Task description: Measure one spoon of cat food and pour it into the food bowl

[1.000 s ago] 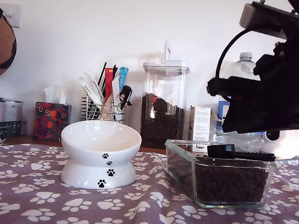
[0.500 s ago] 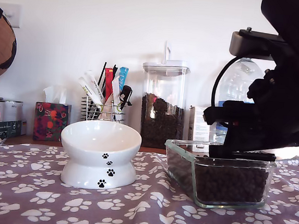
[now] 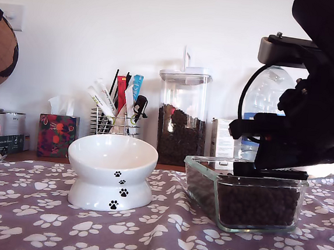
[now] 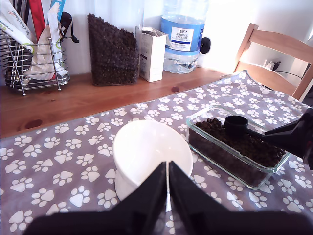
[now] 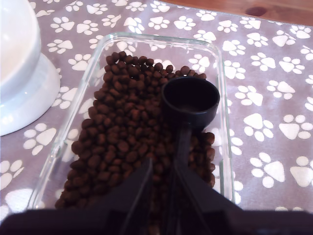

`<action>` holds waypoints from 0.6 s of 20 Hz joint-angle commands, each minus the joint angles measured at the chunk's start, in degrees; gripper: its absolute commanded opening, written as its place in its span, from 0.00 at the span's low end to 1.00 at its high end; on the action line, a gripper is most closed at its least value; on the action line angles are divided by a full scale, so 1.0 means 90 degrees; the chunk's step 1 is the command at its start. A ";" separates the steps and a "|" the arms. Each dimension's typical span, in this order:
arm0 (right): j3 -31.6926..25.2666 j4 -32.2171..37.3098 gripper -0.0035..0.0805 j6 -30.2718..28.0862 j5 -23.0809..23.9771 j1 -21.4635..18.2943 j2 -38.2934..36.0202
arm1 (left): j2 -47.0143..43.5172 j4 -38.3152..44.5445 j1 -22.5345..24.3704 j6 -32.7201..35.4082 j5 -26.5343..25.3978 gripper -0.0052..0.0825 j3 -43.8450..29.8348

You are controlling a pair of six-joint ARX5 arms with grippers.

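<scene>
The black spoon (image 5: 190, 100) lies on the cat food (image 5: 122, 132) in a rectangular glass dish (image 3: 210, 167), its cup empty and its handle running back toward my second gripper (image 5: 163, 166). That gripper is low over the dish at the exterior view's right, narrowly open, straddling the handle with a sliver of gap showing on one side. The white food bowl (image 3: 113, 155) stands empty at the exterior view's left of the dish. My first gripper (image 4: 167, 169) hangs shut above the bowl (image 4: 146, 142), holding nothing, and from there the spoon (image 4: 236, 125) shows too.
Along the wall behind stand a tall clear canister (image 3: 181, 117) of kibble, a wire rack (image 3: 116, 120) of sachets and pens, a tissue box (image 3: 56, 134), a small carton (image 4: 151, 51) and a water bottle (image 4: 185, 29). A wooden chair (image 4: 274, 54) is beyond the table.
Over the last second the second arm came down from above the dish to the spoon handle. In the last half second it barely moved. The spoon and bowl stayed put.
</scene>
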 commanded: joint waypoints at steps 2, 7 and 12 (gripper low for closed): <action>0.0063 -0.0017 0.13 0.0007 0.0002 -0.0010 0.0056 | -0.0010 0.0066 -0.0022 -0.0010 0.0007 0.04 -0.0019; 0.0063 0.0036 0.03 0.0007 0.0002 -0.0010 0.0056 | -0.0010 0.0066 -0.0022 -0.0010 0.0007 0.04 -0.0019; 0.0311 0.0177 0.03 -0.0211 -0.0061 -0.0010 0.0041 | -0.0010 0.0063 -0.0022 -0.0007 0.0007 0.04 -0.0019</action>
